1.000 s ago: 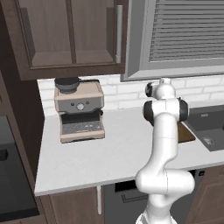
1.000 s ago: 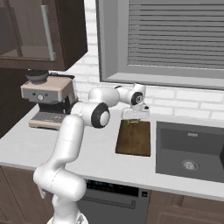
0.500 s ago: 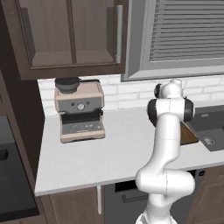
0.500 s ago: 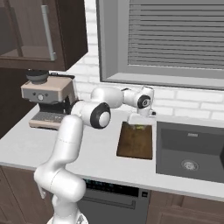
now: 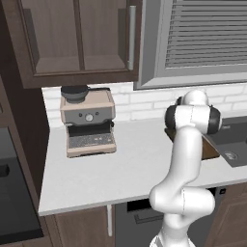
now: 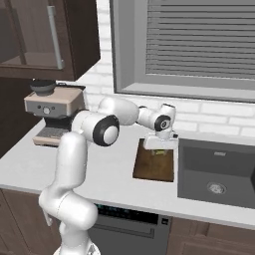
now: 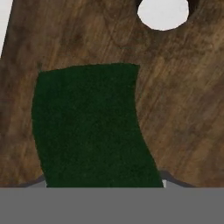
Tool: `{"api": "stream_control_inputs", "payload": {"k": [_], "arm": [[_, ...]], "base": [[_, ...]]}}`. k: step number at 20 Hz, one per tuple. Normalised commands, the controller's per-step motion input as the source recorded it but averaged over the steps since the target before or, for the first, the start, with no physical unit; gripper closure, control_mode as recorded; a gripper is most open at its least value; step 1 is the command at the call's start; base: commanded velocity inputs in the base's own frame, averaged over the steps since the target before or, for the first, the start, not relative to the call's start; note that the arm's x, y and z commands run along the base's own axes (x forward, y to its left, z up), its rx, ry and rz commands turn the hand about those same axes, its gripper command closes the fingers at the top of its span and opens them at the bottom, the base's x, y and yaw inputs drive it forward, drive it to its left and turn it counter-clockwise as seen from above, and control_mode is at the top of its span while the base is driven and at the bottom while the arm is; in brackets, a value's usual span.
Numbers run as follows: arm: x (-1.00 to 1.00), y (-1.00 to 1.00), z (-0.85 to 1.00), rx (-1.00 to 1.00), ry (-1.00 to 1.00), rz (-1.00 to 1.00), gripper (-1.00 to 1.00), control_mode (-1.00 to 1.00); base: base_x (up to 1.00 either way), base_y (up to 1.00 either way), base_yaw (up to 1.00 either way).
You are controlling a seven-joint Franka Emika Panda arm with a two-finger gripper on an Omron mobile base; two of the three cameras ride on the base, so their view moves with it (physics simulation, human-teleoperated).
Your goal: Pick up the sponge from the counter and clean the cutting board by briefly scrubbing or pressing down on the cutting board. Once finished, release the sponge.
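In the hand view the sponge shows its dark green top close up, hiding the fingertips, with the dark brown cutting board and its round handle hole right beneath. From the right base view, my gripper points down over the far end of the cutting board, shut on the sponge, which sits at or just above the wood. The board lies on the off-white counter beside the sink. In the left base view my arm covers most of the cutting board.
A coffee machine stands at the counter's back left, also in the left base view. The dark sink basin lies just right of the board. Wall cabinets and a window with blinds hang above.
My hand has shifted slightly right and a little lower over the cutting board, carrying the sponge with it. The board has slid a little to the right and toward the front; the coffee machine has stayed put.
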Motion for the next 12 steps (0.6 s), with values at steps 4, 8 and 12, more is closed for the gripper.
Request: {"api": "stream_control_inputs", "payload": {"k": [4, 8, 12], "arm": [[-1.00, 0.00, -0.49, 0.00, -0.03, 0.00, 1.00, -1.00], [-1.00, 0.00, -0.52, 0.00, -0.05, 0.00, 1.00, -1.00], [-1.00, 0.00, -0.57, 0.00, -0.06, 0.00, 1.00, -1.00]], "base": [[0.00, 0.00, 0.00], [0.00, 0.00, 0.00], [0.00, 0.00, 0.00]]}}
